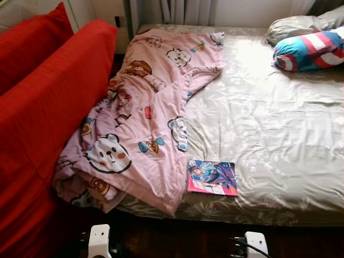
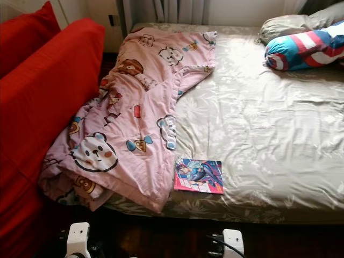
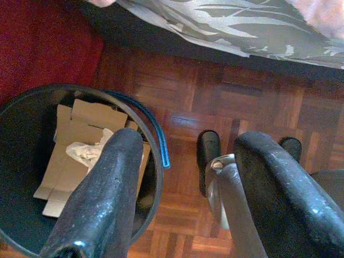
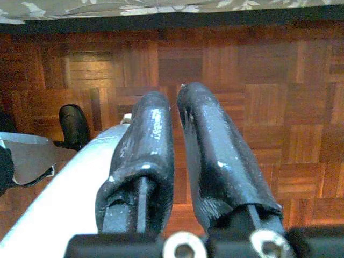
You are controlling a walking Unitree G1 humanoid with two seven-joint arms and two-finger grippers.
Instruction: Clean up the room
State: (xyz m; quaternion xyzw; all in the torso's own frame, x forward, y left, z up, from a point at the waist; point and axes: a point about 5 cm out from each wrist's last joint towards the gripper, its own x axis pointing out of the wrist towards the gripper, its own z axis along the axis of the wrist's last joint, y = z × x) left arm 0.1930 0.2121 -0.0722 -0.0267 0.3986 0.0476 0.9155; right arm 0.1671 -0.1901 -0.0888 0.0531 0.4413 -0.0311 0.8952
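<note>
Magazine [image 1: 212,177] sits at the bed's [image 1: 269,134] front edge, probably next. Left gripper [image 3: 183,177] hangs spread over the bin [image 3: 153,134]; right gripper [image 4: 174,156] closed, empty.

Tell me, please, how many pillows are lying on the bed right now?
2. A grey pillow lies at the bed's far right corner, and a blue, red and white striped pillow rests just in front of it, touching. The pink blanket could hide others.
</note>
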